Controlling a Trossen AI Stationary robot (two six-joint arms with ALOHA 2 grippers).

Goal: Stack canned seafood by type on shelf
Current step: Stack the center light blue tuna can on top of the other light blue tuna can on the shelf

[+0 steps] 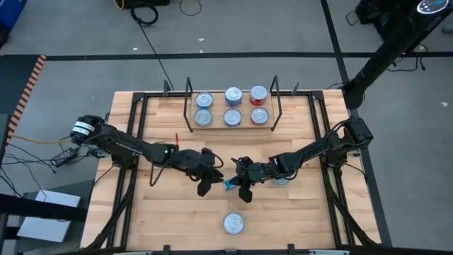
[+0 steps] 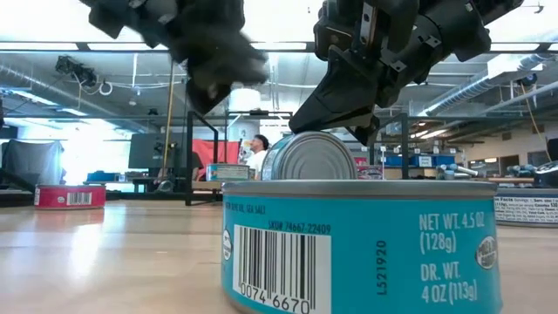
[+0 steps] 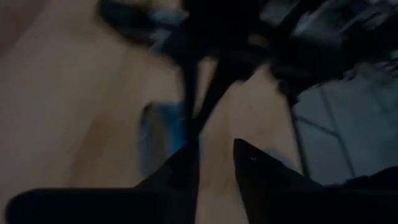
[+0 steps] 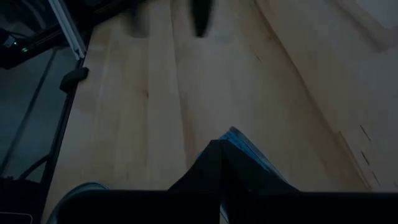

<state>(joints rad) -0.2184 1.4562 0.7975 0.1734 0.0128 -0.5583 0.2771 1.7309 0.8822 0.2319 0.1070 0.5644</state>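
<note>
The shelf (image 1: 218, 125), a light-wood board with black wire uprights, stands at the table's far side and carries six tins in two rows, blue and red labels among them. My right gripper (image 1: 238, 186) is at mid-table, shut and touching a blue-labelled tin (image 1: 230, 185) turned on edge. My left gripper (image 1: 207, 180) hovers open just to its left, touching nothing, and is blurred in the low view (image 2: 209, 74). Another blue tin (image 1: 233, 224) rests flat on its base near the near edge and fills the low view (image 2: 362, 249). My right gripper rests its closed fingertips against the blue-labelled tin, slanting down from above on the table's right. The fingers (image 2: 349, 96) sit at the upper rim (image 4: 245, 144). The tin stands on edge, its silver lid (image 2: 309, 159) facing the near edge. The front tin hides its bottom.
A further tin (image 1: 282, 178) lies partly under my right arm. In the low view a red tin (image 2: 70, 196) sits on the table at the left. Black frame rails (image 1: 134, 120) run along both sides of the table. People and workshop fittings show in the room beyond.
</note>
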